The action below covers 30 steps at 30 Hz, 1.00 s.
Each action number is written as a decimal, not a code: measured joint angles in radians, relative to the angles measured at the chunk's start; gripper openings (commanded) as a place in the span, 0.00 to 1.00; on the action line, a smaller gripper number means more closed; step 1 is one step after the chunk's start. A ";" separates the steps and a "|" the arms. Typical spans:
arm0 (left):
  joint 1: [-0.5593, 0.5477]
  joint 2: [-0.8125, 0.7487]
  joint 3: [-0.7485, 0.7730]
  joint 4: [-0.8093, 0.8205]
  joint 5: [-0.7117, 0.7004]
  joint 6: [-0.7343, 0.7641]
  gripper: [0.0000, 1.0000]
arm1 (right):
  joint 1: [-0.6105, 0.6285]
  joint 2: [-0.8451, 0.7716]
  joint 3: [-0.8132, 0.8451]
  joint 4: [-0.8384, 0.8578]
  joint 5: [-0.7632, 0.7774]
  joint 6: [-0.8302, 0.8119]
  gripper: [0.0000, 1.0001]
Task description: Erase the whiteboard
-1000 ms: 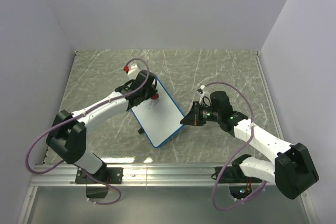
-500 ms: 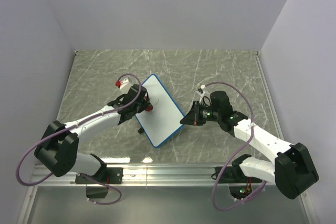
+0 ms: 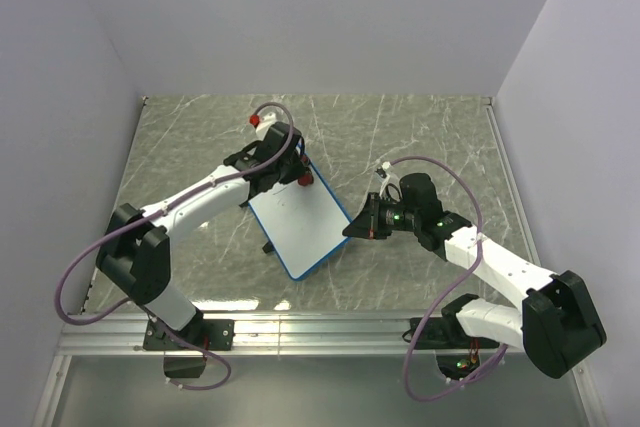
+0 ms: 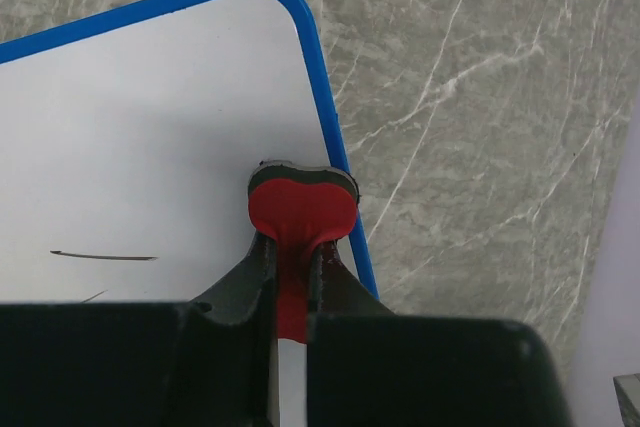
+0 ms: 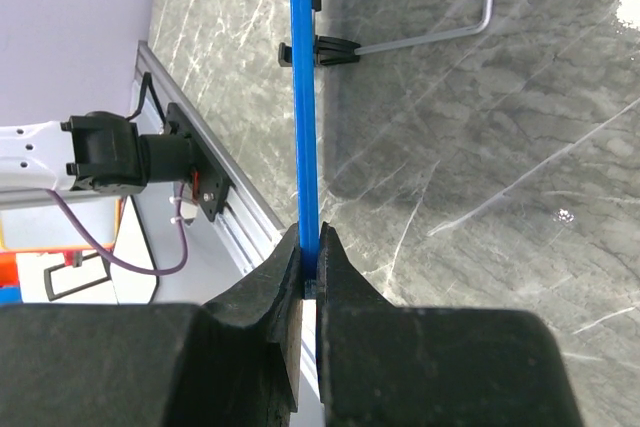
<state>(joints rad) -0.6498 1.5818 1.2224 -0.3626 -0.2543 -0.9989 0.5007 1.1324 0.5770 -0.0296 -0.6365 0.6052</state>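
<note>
The whiteboard (image 3: 300, 225) lay near the middle of the grey marbled table (image 3: 430, 132), turned on the diagonal, with one short end towards the back wall and the other towards the arms. The left gripper (image 3: 298, 177) reached over its far end. Its two fingers were pinched tight on a small red-and-black eraser (image 4: 302, 209), which sat at the board's far right corner, just inside the blue rim (image 4: 322, 77). From where I stood the eraser's black pad seemed to rest on the white surface, though I could not be sure it was pressed flat. A thin black stroke (image 4: 105, 256) showed on the board, a little way to the left of the eraser.

On the other side, the right gripper (image 3: 352, 229) came in low from the right. Its fingers were closed hard on the board's right-hand long edge, the blue rim running straight up between them in the wrist view (image 5: 303, 97). A small black foot (image 5: 318, 49) stuck out from the opposite long edge.
</note>
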 measured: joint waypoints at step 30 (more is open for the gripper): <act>0.233 -0.133 -0.437 0.199 0.085 0.013 0.00 | 0.003 0.002 0.001 0.034 -0.004 0.037 0.00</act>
<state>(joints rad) -0.4164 1.4490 0.7853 -0.1635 -0.1692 -0.9855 0.5037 1.1339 0.5777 0.0040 -0.6403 0.6418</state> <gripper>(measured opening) 0.094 0.067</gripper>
